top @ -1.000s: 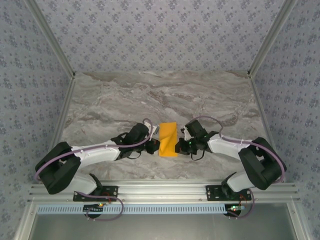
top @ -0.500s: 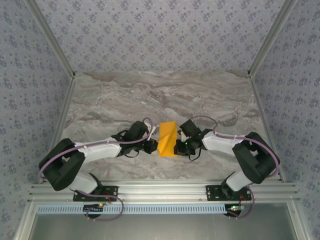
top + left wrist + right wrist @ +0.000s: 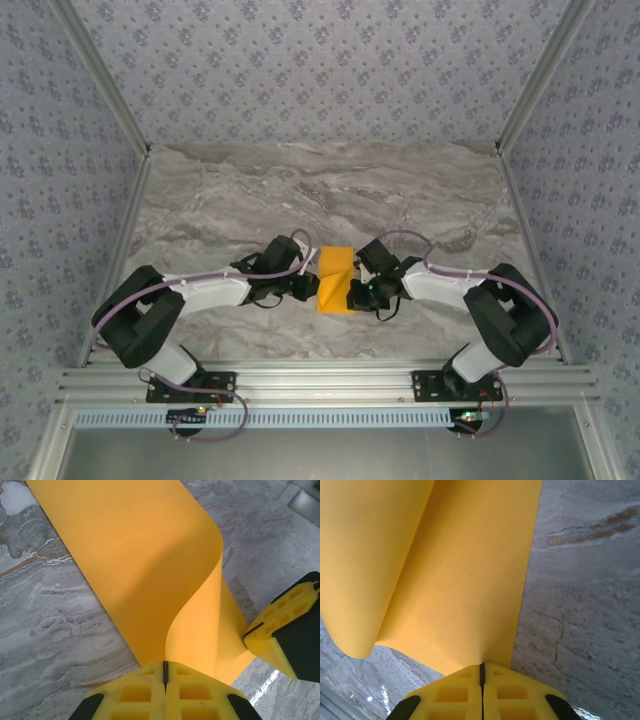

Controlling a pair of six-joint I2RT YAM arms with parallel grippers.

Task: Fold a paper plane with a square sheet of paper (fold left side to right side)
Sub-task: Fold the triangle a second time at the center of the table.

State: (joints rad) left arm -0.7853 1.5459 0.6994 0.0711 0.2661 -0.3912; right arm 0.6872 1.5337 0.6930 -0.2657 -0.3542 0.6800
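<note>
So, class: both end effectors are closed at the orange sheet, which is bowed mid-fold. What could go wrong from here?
1. The square sheet of paper bows in a soft curve with no crease; if the left end effector lays it askew, the edges could mismatch.
2. The right end effector grips just one edge point, so the sheet may pivot on the smooth marble table.
3. Opposed pulling might tear it.

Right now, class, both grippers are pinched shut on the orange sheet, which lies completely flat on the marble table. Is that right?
Not flat: the left wrist view shows the orange sheet curling up off the marble table in the left gripper. The right gripper is pinched shut on it too.
</note>
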